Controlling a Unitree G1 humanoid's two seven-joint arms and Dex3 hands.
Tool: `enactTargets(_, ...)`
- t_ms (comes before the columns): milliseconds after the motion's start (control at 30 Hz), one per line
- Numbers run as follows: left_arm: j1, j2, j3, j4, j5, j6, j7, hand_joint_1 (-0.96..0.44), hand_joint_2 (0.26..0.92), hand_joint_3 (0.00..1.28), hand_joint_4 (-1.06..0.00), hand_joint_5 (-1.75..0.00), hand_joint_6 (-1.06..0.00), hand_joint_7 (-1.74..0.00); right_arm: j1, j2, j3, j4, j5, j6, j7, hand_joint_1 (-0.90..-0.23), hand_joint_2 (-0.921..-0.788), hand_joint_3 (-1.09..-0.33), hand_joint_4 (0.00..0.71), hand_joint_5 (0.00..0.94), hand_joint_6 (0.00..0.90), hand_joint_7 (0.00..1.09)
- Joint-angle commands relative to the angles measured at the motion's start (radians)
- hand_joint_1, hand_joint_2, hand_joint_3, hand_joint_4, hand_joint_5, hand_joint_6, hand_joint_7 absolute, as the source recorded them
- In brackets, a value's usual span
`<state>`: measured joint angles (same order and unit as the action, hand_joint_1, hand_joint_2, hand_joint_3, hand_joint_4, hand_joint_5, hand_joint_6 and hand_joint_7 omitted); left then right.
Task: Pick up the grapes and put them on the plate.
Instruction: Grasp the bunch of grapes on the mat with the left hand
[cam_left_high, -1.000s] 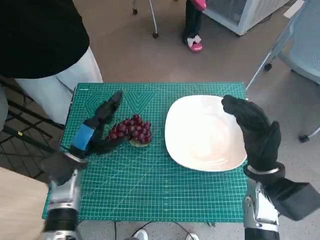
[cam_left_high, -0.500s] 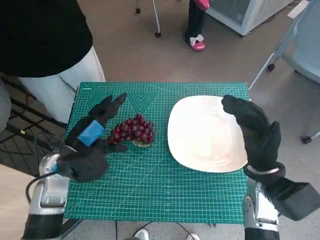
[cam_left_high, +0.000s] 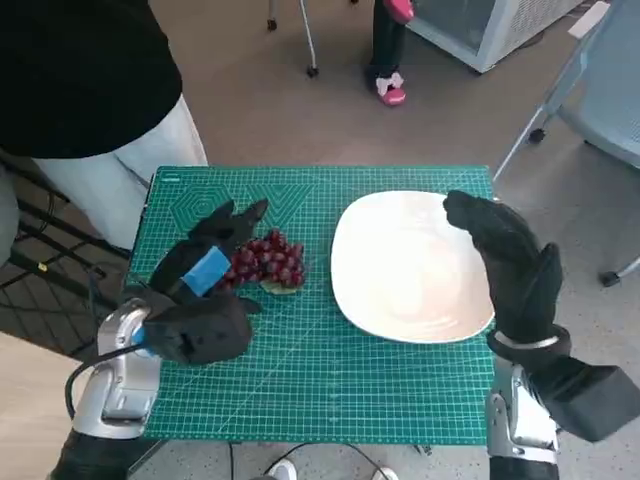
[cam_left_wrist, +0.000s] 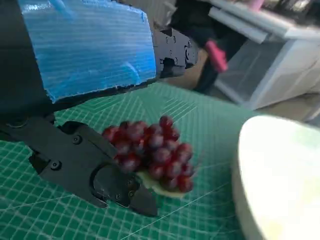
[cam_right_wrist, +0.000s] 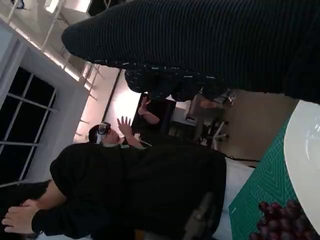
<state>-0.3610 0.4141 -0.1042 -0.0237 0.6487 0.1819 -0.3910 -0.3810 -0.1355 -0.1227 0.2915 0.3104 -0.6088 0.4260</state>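
The left hand (cam_left_high: 205, 268) lay with fingers spread around the grapes (cam_left_high: 266, 259), not yet clamped; the right hand (cam_left_high: 507, 255) hovered, fingers apart, over the plate (cam_left_high: 400, 285).

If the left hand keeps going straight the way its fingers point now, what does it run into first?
Most likely the grapes. In the left wrist view the left hand has its fingers spread to either side of the bunch, which lies directly ahead on the green mat. The plate lies beyond. Whether contact has begun is unclear.
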Motion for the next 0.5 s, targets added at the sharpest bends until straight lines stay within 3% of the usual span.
enactTargets(33,-0.069,0.000,-0.055,0.031,0.043,0.069,-0.009,-0.24,0.679,0.00,0.00,0.00,-0.16,-0.02,0.013,0.001,-0.003,0.019,-0.002,0.009,0.004,-0.632,-0.921,-0.859,0.401,0.001,0.010,0.42)
enactTargets(267,-0.171,-0.031,-0.145,0.174,0.087,0.145,0.006,-0.22,0.687,0.00,0.00,0.00,-0.18,-0.02,0.012,0.000,-0.003,0.024,-0.004,0.006,0.004,-0.632,-0.921,-0.858,0.401,0.000,0.008,0.43)
enactTargets(500,-0.261,-0.051,-0.200,0.349,0.082,0.151,0.026,-0.19,0.691,0.00,0.00,0.00,-0.19,-0.01,0.012,-0.002,-0.005,0.027,0.001,0.007,0.008,-0.632,-0.921,-0.858,0.401,0.000,0.007,0.43)
